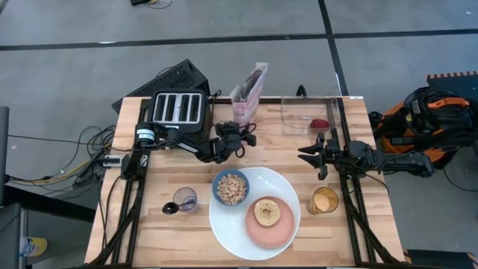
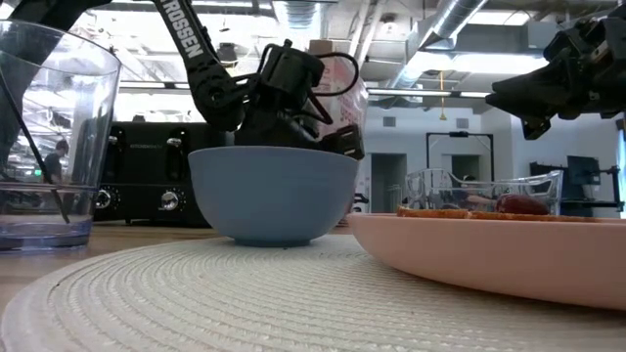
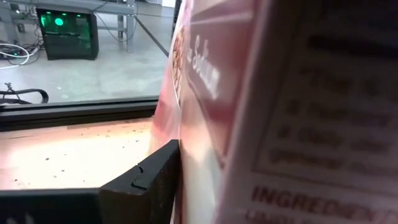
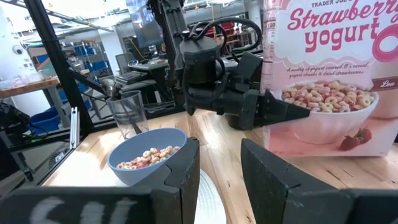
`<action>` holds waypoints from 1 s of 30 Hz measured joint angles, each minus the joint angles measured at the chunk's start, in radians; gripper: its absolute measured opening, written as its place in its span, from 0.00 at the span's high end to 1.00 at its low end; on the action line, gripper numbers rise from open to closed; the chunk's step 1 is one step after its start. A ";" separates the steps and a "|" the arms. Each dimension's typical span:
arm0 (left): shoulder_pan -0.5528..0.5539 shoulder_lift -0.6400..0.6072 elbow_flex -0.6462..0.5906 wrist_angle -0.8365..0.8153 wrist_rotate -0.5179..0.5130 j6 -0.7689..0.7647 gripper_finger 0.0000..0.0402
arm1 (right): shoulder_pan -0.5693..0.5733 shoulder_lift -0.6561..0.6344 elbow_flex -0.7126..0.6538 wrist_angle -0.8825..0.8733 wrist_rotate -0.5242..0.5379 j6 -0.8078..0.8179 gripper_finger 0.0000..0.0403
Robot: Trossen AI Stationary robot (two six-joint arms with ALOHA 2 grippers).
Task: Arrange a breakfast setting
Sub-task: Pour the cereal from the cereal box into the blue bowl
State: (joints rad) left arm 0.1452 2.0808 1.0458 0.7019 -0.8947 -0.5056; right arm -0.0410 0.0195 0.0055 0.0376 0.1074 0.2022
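Observation:
A large white placemat (image 1: 233, 232) lies at the near middle. On it stand a blue bowl (image 1: 230, 187) of cereal and a pink plate (image 1: 269, 224) with a bagel half (image 1: 267, 211). A black spoon (image 1: 172, 208) stands in a clear glass (image 1: 184, 199). A red fruit (image 1: 320, 123) lies in a clear container (image 1: 310, 112). My left gripper (image 1: 237, 134) is shut on the tall cereal box (image 1: 249, 93), level, beside the toaster. My right gripper (image 1: 308, 155) hangs open and empty above the table, between the container and a juice glass. My left gripper has the cereal box between its fingers, coming level from the table's far-left side. One finger (image 3: 149, 180) lies flat against the box's printed front face (image 3: 193, 124) near a vertical edge. The box hides the other finger. The box stands upright with its bottom (image 4: 323, 152) on the table.
A black four-slot toaster (image 1: 179, 108) stands at the far left. A glass of orange juice (image 1: 323, 200) stands right of the white placemat. Bare wood shows at the near left and along the right edge.

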 joint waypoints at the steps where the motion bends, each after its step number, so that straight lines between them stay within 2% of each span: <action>1: 0.001 0.000 0.000 -0.001 0.001 0.000 0.50 | 0.000 0.000 0.000 0.000 0.000 0.000 0.66; 12: 0.006 0.000 0.001 -0.034 0.056 -0.009 0.27 | 0.000 0.000 0.000 0.000 0.000 0.000 0.66; 30: -0.036 -0.011 0.001 -0.137 0.083 -0.146 0.03 | 0.000 0.000 0.000 0.000 -0.001 0.000 0.66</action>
State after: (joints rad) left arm 0.1093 2.0701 1.0470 0.5651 -0.8116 -0.6520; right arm -0.0410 0.0193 0.0053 0.0376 0.1064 0.2022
